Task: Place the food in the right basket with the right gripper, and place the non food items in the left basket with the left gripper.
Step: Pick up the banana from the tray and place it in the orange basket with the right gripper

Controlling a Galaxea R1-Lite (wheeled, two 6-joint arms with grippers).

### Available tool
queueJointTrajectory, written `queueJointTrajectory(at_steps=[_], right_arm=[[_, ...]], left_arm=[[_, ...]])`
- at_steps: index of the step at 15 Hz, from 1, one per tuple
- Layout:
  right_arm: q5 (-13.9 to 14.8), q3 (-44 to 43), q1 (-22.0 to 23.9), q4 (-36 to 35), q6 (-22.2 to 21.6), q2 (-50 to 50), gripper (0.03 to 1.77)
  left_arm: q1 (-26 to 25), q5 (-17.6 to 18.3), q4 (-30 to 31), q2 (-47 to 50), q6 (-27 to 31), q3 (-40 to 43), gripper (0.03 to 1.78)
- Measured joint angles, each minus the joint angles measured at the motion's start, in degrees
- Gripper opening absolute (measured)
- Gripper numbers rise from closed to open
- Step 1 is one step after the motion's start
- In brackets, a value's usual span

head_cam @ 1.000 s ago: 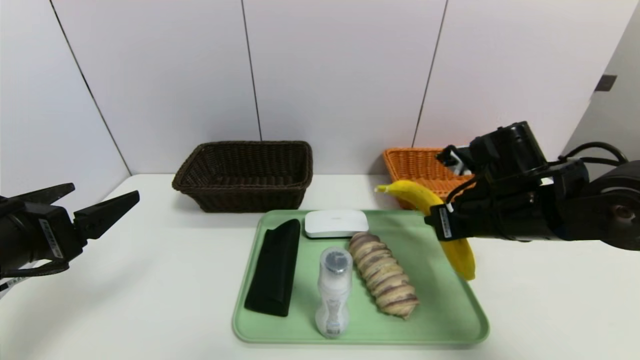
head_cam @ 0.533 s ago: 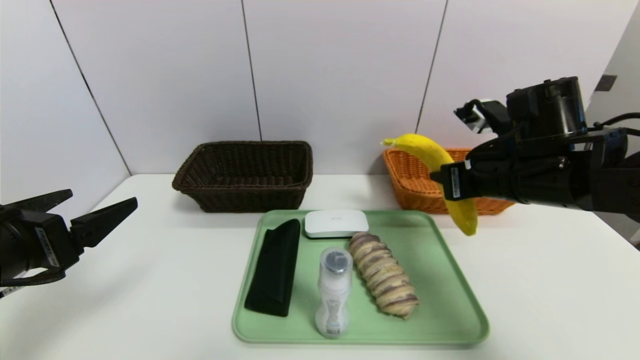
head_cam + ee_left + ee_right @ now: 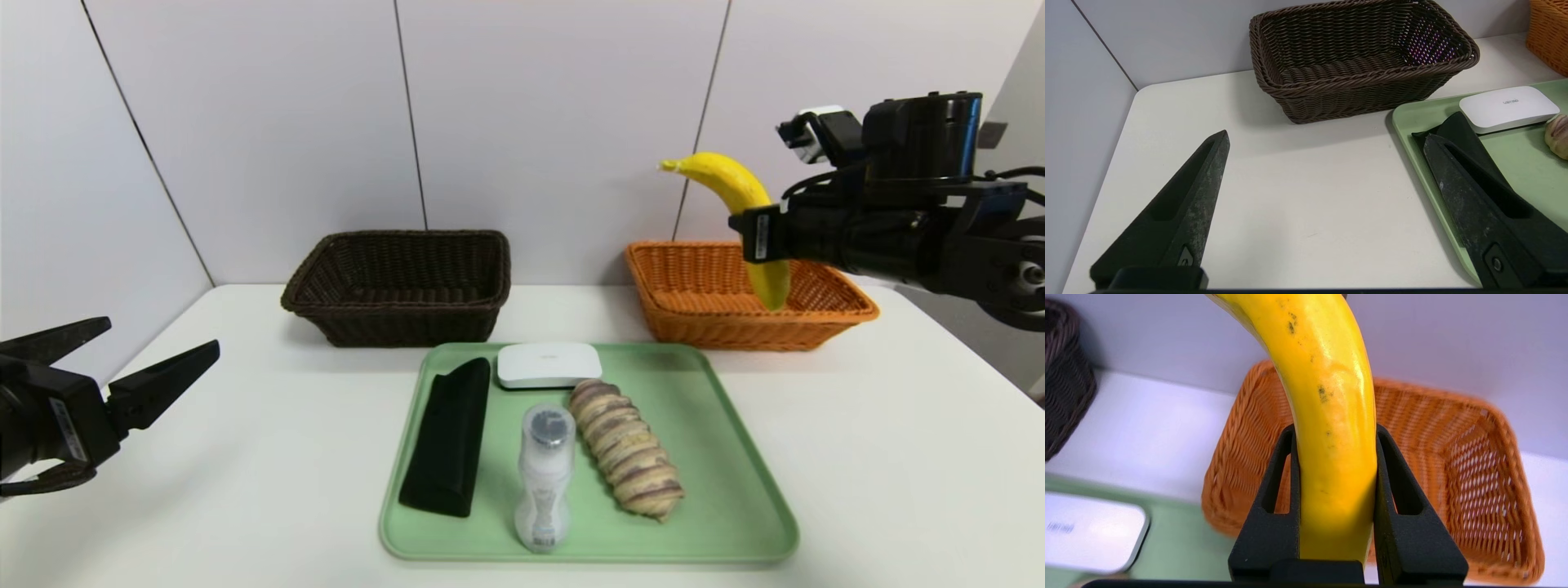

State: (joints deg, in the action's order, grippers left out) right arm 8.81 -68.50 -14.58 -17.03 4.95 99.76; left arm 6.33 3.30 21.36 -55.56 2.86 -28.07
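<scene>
My right gripper (image 3: 755,237) is shut on the yellow banana (image 3: 739,192), holding it in the air above the orange right basket (image 3: 694,310); both fingers press the fruit's sides (image 3: 1335,428). On the green tray (image 3: 735,498) lie the braided bread loaf (image 3: 626,449), a black pouch (image 3: 447,437), a white flat device (image 3: 549,364) and a small clear bottle (image 3: 544,474). The dark brown left basket (image 3: 400,286) stands behind the tray's left corner. My left gripper (image 3: 151,359) hovers open over the table's left side, empty (image 3: 1327,139).
The white table (image 3: 898,457) ends at a pale panelled wall just behind both baskets. Bare tabletop lies between my left gripper and the tray, and to the right of the tray.
My right gripper has lifted the banana from beside the tray's right edge up and back, over the orange basket. The left gripper drifted slightly down and left.
</scene>
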Motion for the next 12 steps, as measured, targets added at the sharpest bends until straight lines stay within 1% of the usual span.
queueJointTrajectory(at_steps=[2,4,6,7,9,10,12], right_arm=[[-0.1,-1.6,1.0,-3.5,1.6,2.6,0.48],[-0.1,-4.2,1.7,-3.7,2.3,5.1,0.48],[-0.8,-7.4,3.8,-3.9,4.3,8.1,0.48],[-2.2,-8.9,5.5,-4.1,6.2,9.6,0.48],[-6.0,-10.7,8.4,-4.0,9.7,11.8,0.48],[-6.9,-11.4,9.3,-3.7,11.0,12.8,0.48],[-7.2,-12.3,11.1,-3.4,12.5,14.6,0.48]], left_arm=[[0.0,0.0,0.0,0.4,-0.2,0.2,1.69],[0.0,0.0,0.1,0.6,-0.2,0.2,1.69],[0.0,-0.1,0.1,0.7,-0.3,0.2,1.69],[0.0,-0.1,0.1,0.8,-0.3,0.1,1.69],[0.0,-0.1,0.1,0.9,-0.3,0.1,1.69],[0.0,-0.1,0.1,1.0,-0.3,0.1,1.69],[0.0,0.0,0.1,1.0,-0.3,0.0,1.69]])
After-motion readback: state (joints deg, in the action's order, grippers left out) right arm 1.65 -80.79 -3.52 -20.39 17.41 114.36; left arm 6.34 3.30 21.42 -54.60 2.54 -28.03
